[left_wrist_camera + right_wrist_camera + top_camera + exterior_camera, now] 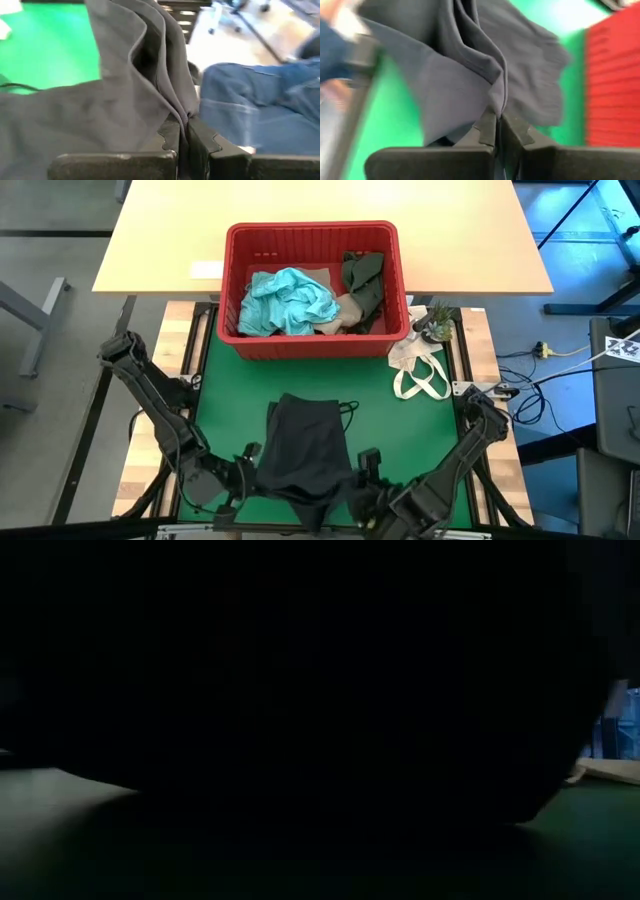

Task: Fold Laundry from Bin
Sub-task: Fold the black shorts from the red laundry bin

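Together, the left hand point(184, 137) and right hand point(499, 131) each pinch tight the dark grey garment point(305, 445).

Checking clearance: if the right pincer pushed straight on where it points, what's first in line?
Probably its own load: the right pincer is shut on the dark garment, which hangs straight ahead. Past that, the red bin sits off to one side; depth is unclear.

Four garments point(306, 448); one red bin point(312, 345); one white bag point(418, 372); one plant point(435, 322)
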`<state>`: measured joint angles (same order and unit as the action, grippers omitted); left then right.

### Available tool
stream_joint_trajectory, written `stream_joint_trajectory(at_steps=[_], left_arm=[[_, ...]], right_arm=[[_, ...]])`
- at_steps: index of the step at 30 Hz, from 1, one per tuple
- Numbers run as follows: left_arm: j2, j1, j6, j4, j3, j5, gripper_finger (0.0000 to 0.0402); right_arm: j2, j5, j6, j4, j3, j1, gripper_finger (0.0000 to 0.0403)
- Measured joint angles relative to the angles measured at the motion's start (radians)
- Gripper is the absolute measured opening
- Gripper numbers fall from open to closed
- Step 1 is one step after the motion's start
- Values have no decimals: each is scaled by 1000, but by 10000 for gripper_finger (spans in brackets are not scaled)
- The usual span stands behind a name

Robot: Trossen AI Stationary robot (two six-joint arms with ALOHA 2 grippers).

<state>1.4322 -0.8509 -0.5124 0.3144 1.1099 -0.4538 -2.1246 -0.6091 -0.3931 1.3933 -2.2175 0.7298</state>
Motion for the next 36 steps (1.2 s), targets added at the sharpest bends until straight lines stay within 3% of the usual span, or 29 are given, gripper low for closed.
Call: stream_joint_trajectory(at_steps=[8, 17, 26, 36], left_arm=[[-60, 38, -26, 229, 0, -241, 8], [-59, 172, -191, 602, 0, -262, 8], [-59, 311, -186, 680, -15, -270, 8], [-58, 493, -185, 597, -266, -237, 8]], right_arm=[[0, -22, 2, 182, 6, -148, 11], [12, 52, 130, 177, 81, -339, 11], [11, 82, 244, 107, 233, -519, 12], [11, 235, 423, -178, 423, -679, 12]])
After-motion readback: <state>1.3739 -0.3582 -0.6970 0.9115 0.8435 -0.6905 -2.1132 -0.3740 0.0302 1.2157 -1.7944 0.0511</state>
